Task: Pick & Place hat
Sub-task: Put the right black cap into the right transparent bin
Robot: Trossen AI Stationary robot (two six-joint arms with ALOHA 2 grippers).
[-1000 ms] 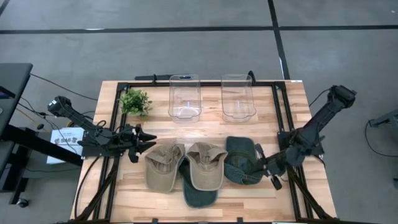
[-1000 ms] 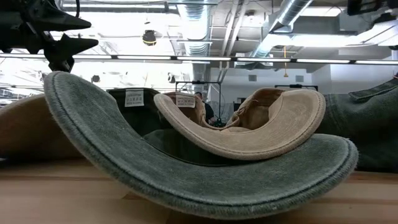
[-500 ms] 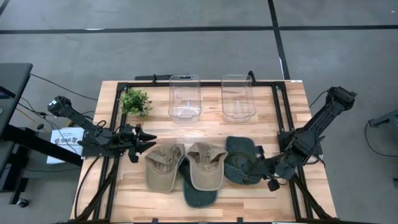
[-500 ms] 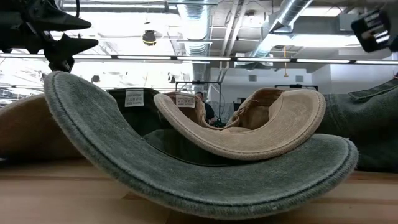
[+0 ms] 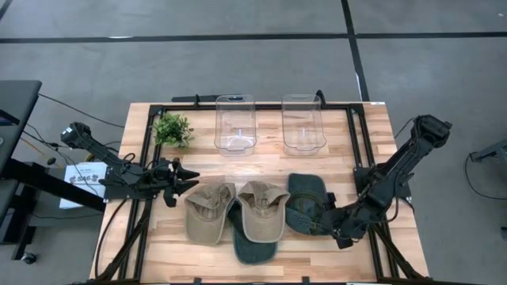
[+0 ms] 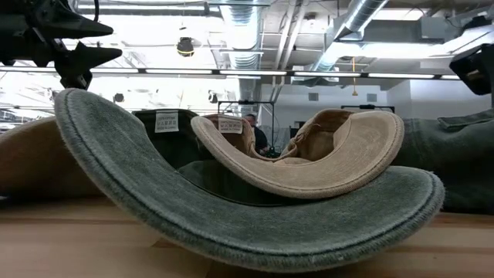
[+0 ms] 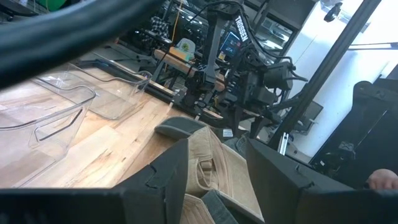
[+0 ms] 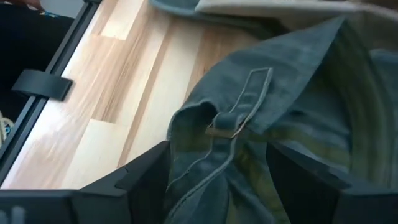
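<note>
Right gripper (image 8: 217, 174) poised over the hat's back strap

Its two dark fingers stood open and empty, straddling the buckled rear strap of the faded dark-green denim cap (image 8: 292, 118) — which lay just ahead of it at the table's right front, crown running away toward the two tan caps (image 5: 238, 210). The left gripper (image 5: 176, 184) waited open beyond those caps, the farther arm.

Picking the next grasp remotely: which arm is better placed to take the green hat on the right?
Right. The right gripper is open, its fingers straddling the green hat at the back strap. The left gripper waits beside the far tan hat.
</note>
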